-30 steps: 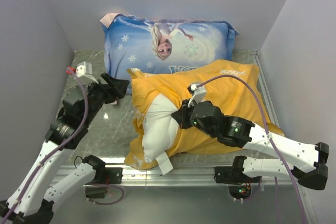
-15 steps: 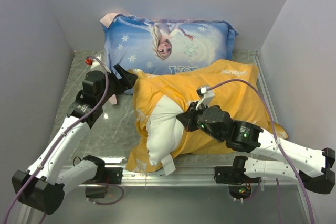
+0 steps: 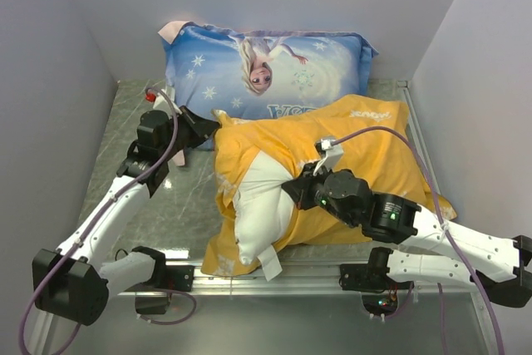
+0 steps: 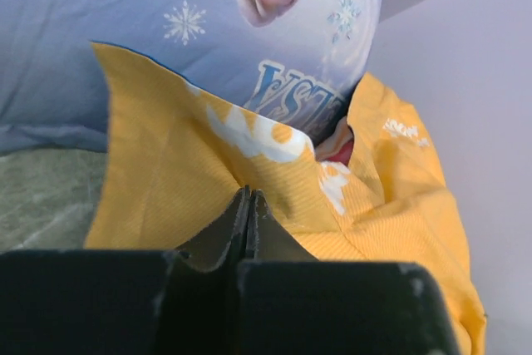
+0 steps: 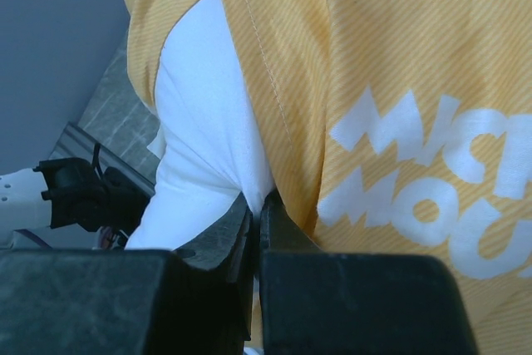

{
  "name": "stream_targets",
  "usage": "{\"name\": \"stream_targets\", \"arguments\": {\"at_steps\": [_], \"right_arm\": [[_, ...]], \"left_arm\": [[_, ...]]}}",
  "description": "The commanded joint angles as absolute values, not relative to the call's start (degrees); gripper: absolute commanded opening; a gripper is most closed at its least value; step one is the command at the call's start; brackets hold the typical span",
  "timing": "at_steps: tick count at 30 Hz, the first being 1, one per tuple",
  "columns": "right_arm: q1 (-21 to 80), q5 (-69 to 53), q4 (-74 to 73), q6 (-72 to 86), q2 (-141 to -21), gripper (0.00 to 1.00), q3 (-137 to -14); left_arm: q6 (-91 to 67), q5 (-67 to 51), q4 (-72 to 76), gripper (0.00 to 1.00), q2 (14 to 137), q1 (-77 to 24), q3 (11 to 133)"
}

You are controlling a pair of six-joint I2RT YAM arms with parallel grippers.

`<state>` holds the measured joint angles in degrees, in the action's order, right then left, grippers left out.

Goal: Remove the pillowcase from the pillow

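Note:
The yellow-orange pillowcase (image 3: 366,147) lies mid-table, its open end facing near-left. From that opening bulges the white pillow (image 3: 262,205), a small tag (image 3: 270,262) at its near edge. My left gripper (image 3: 213,127) sits at the pillowcase's far-left corner; in the left wrist view its jaws (image 4: 248,193) are shut, with yellow pillowcase (image 4: 166,172) folds running into the tips. My right gripper (image 3: 291,189) is at the opening's edge. In the right wrist view it (image 5: 259,201) is shut on a pinch of white pillow (image 5: 208,122), beside the lettered pillowcase (image 5: 399,56).
A light blue Elsa-print pillow (image 3: 266,60) leans against the back wall, touching the pillowcase's far edge. Grey walls close in on the left, the right and the back. A metal rail (image 3: 249,276) runs along the near edge. The bare marble tabletop (image 3: 179,197) shows left of the pillow.
My left arm swung in to the pillowcase's far-left corner and its jaws closed there. My right gripper, still pinching the pillow, shifted slightly right and nearer.

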<state>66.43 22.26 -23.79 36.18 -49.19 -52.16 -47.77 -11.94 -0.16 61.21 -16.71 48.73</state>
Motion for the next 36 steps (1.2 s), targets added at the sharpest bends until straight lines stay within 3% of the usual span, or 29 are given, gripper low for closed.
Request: {"name": "stream_targets", "arguments": {"at_steps": [1,10,19,36], "right_arm": [[66.7,27.5,-22.2,37.1,-45.5,0.0,-53.9],[66.9,28.1,-25.6,38.5,-36.6,0.0,-52.6],[67.0,29.2,-28.7,39.0,-27.3,0.0,-53.8],[67.0,33.0,-31.0,34.9,-23.9,0.0,-65.7]], "left_arm": [[-47.3,-10.5,0.9,0.01,62.8,-14.9,52.3],[-46.5,-11.7,0.9,0.01,68.8,-3.9,54.9],[-45.3,-9.5,0.2,0.0,71.2,-1.7,56.6],[-44.6,-9.8,1.3,0.0,71.2,-1.6,53.6]]}}
